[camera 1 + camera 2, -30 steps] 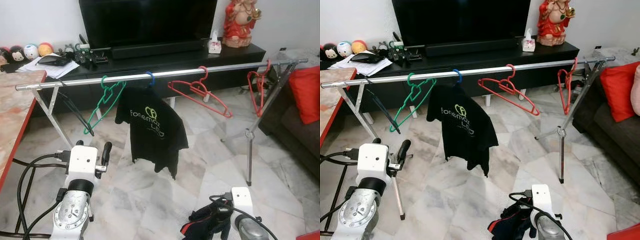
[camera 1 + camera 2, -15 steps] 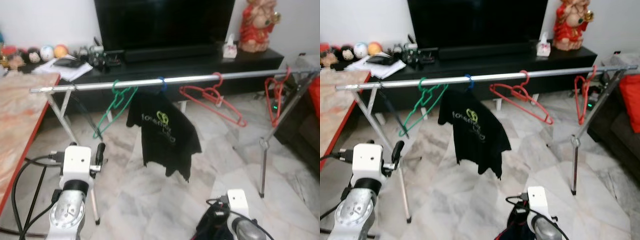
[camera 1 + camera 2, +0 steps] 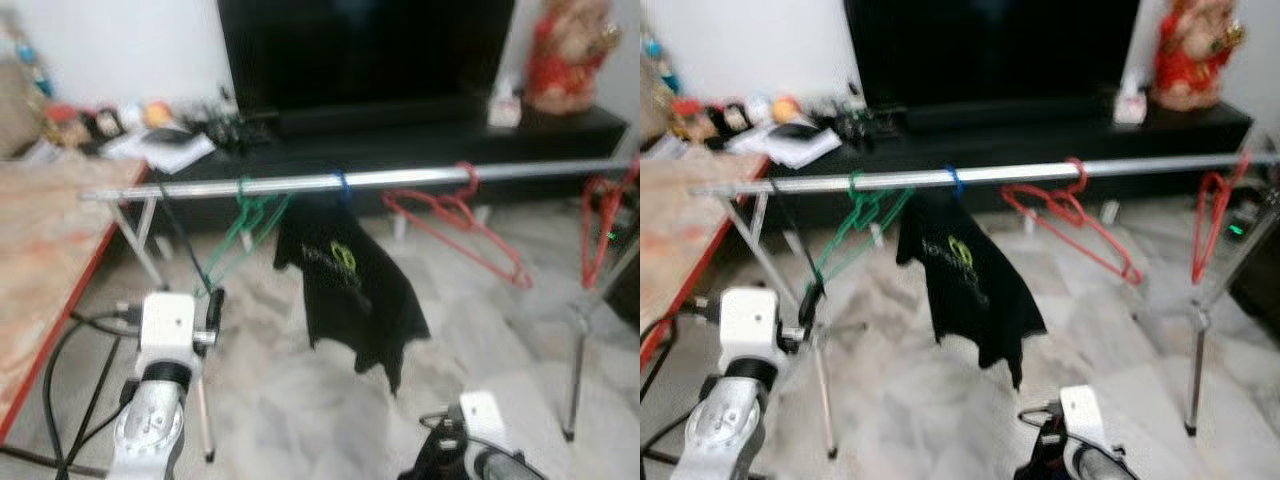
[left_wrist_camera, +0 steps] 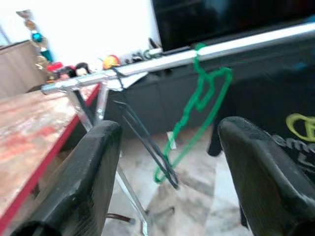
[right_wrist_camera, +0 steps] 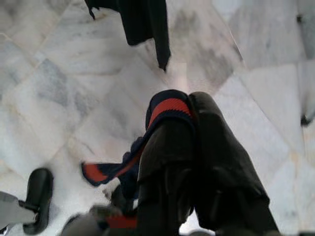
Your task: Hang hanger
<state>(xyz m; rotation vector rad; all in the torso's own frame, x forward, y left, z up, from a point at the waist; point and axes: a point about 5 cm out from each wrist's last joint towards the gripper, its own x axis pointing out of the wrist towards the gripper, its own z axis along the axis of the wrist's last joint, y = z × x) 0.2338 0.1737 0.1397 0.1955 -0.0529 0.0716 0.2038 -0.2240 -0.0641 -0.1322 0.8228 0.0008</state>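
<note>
A silver rail crosses the room on a folding stand. On it hang a green hanger, a black T-shirt on a blue-hooked hanger, a red hanger and another red hanger at the right end. My left gripper is raised below and in front of the green hanger, open and empty. My right gripper is low over the floor, shut on a dark garment with a red stripe.
Behind the rail stands a black TV cabinet with a red statue and clutter on it. A marble table with a red edge is at my left. The rack's right leg stands on the marble floor.
The whole picture has slid to the right and blurred, so the camera has moved. The right arm now shows lower in the picture. Both grippers keep their states.
</note>
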